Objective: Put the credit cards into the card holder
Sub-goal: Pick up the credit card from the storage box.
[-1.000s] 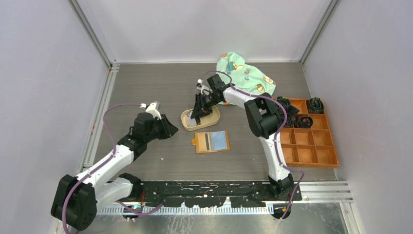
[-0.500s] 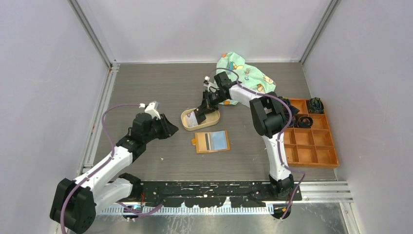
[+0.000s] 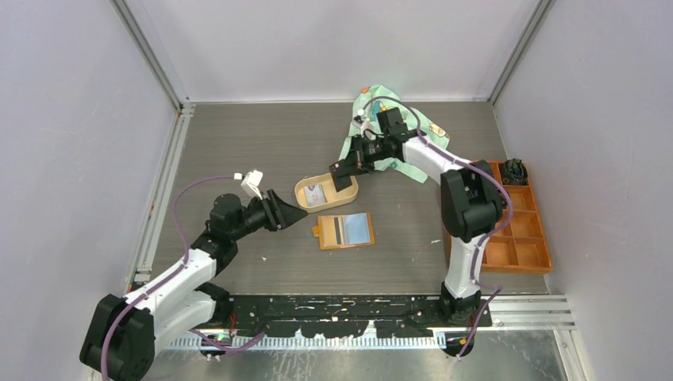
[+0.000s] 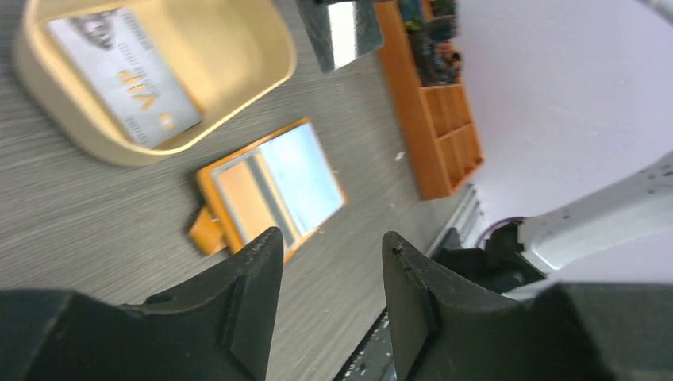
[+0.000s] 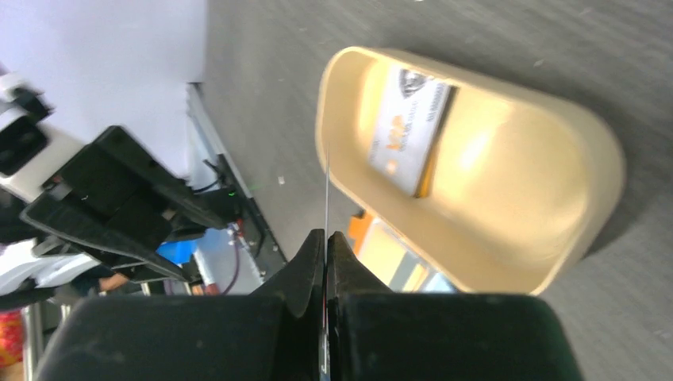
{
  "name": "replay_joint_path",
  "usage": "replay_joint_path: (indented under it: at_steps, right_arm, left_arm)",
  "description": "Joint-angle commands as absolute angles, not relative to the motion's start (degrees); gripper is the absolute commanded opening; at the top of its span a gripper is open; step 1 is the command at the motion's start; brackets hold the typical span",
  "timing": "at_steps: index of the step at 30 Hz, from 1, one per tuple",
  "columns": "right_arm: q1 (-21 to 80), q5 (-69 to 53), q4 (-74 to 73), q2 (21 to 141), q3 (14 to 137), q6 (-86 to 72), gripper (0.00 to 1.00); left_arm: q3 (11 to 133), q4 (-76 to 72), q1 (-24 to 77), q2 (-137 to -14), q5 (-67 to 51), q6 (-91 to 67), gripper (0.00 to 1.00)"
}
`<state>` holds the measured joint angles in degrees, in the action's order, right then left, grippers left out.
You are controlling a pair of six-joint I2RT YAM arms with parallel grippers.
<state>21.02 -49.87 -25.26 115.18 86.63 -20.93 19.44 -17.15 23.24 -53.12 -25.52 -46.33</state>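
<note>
By my reckoning, no card is at its place so far. The holder (image 4: 234, 194) lies open on the surface (image 3: 254, 151), just on the near side of the tray (image 5: 587, 159). A light-blue rectangle shows on its right half — whether it is the holder's own inner panel, or a card tucked into a slot or only resting on top, I cannot tell.

My right claw (image 5: 326, 236) is pinched together on a thin card (image 5: 326, 182), seen edge-on and held over the tray's edge. A VIP card (image 5: 409, 127) lies flat in the tray, untouched. My left claw (image 4: 333, 238) hangs just left of the holder, fingers apart, nothing between them.

Left to do, as I judge it: carry the pinched card over to the holder, then fetch the last one — and fold the holder shut if that's wanted.
</note>
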Motion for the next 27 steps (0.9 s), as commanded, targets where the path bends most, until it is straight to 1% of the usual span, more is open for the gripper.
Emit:
replay_joint_path:
  at_steps: [1,3,5,10,15,19,24,27]
  right_arm:
    - [20.8,-60.5,-9.6,105.0,77.1,-30.8,0.01]
    - [20.8,-61.4,0.4,101.4,71.4,-38.9,0.01]
    - [20.8,-59.9,4.1,97.8,68.0,-43.9,0.01]
    - [20.9,-58.0,15.7,90.9,62.4,-59.4,0.01]
    - [21.6,-55.6,19.7,88.9,59.9,-68.8,0.01]
    - [22.8,-55.3,22.1,88.5,59.0,-72.2,0.01]
    - [24.6,-55.5,22.8,88.4,59.0,-73.4,0.01]
    - [25.4,-55.9,23.1,88.7,59.2,-73.3,0.01]
  left_arm:
    - [17.2,-37.7,23.5,-53.0,-34.8,-56.5,0.53]
    - [15.3,-46.3,23.5,-52.9,-35.0,-61.2,0.58]
    - [13.9,-50.9,23.6,-52.5,-34.0,-65.2,0.62]
    - [12.9,-52.3,24.0,-50.4,-29.7,-72.8,0.64]
    - [13.5,-51.5,25.3,-47.9,-22.9,-77.4,0.63]
    - [17.4,-46.3,26.6,-47.5,-19.3,-77.2,0.60]
    - [23.3,-40.9,28.0,-51.7,-18.1,-76.8,0.56]
    - [26.2,-40.3,29.0,-55.6,-18.1,-76.9,0.54]
